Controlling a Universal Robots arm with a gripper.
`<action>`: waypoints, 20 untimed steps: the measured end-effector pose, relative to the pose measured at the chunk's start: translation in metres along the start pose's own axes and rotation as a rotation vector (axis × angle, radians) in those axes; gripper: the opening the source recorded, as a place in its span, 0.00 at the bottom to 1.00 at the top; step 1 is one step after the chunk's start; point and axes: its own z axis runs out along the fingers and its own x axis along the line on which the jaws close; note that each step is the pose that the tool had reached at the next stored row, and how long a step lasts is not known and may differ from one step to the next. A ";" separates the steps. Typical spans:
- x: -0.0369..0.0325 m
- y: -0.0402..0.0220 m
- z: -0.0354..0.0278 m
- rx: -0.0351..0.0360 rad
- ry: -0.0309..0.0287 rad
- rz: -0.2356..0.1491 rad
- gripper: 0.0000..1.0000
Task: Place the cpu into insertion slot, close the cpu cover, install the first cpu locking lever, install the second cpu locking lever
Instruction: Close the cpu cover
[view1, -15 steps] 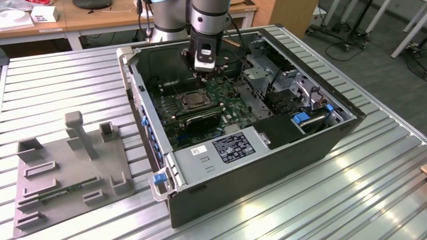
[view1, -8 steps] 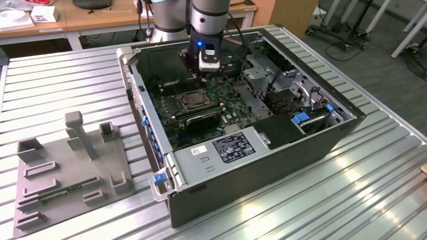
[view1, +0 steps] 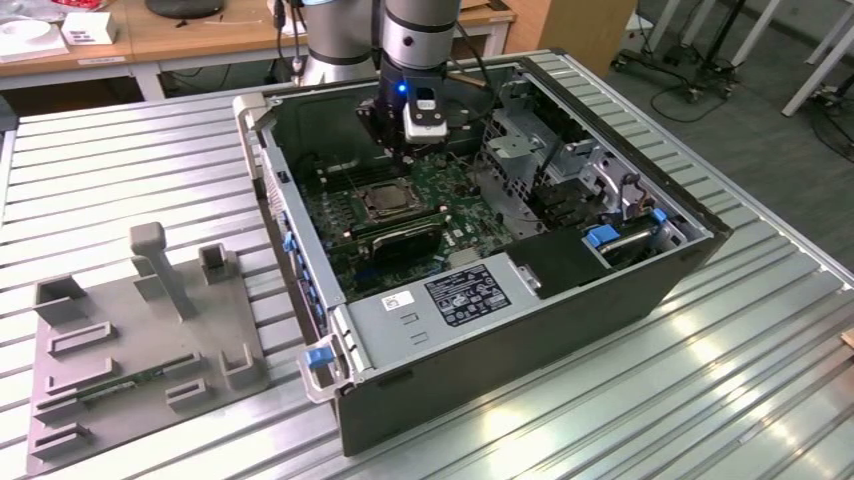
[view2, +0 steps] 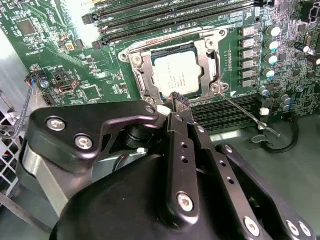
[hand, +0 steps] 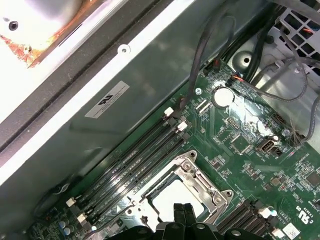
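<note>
Gripper (view2: 178, 100) is shown clenched, fingers pressed together with nothing seen between them, tips at the edge of the insertion slot (view2: 129, 56). The cpu (view2: 175, 72) is seated in the slot just beside the fingertips, framed by the cpu cover (view2: 206, 54). One locking lever (view2: 247, 114) is seen angled outward.

The tabletop (view1: 721, 400) is a silver metal surface of long, parallel ribbed slats that runs across the whole exterior view. Towards the exterior view's right, a black computer tower case (view1: 534, 345) lies on its side on the slats, with its open side facing up and a green circuit board showing inside. Close beside it, at the exterior view's left, a flat grey plastic fixture plate (view1: 127, 345) with several upright posts and small rectangular brackets rests directly on the slats.
</note>
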 end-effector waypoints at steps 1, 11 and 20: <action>0.0000 0.0000 0.0000 0.0000 0.0000 0.000 0.10; 0.0000 0.0000 0.0000 0.0009 0.0008 -0.014 0.10; 0.0000 0.0000 0.0000 0.0078 0.0071 -0.123 0.10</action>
